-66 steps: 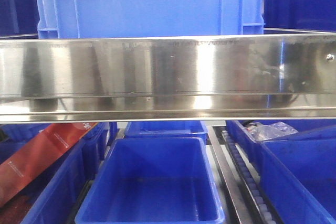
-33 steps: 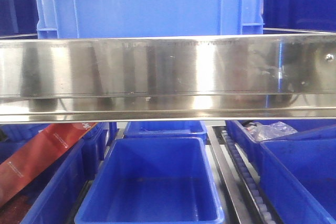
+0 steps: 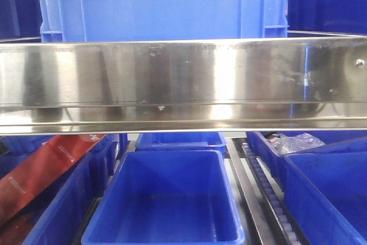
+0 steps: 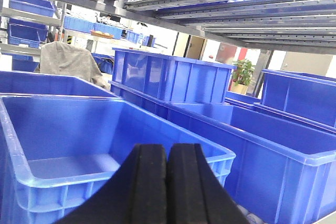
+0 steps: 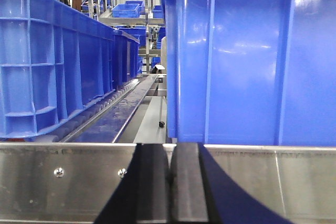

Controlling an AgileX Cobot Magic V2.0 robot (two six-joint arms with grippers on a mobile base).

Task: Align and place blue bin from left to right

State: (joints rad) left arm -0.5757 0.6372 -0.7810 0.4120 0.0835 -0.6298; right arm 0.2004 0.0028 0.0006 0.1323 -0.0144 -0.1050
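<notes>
A broad stainless-steel rail (image 3: 183,78), brightly streaked with reflected light, is stretched across the front-facing view, and a roller track (image 3: 269,190) is seen running back beneath it. In the left wrist view, grey metal shelf rails (image 4: 220,3) are seen overhead, and a bright room is glimpsed beyond, where a potted plant (image 4: 242,73) is set near a pale wall and a grey cloth (image 4: 68,61) is draped over something. In the right wrist view, metal shelving (image 5: 123,3) is seen in the distance, and a steel panel fixed with screws (image 5: 59,171) is seen in front.
</notes>
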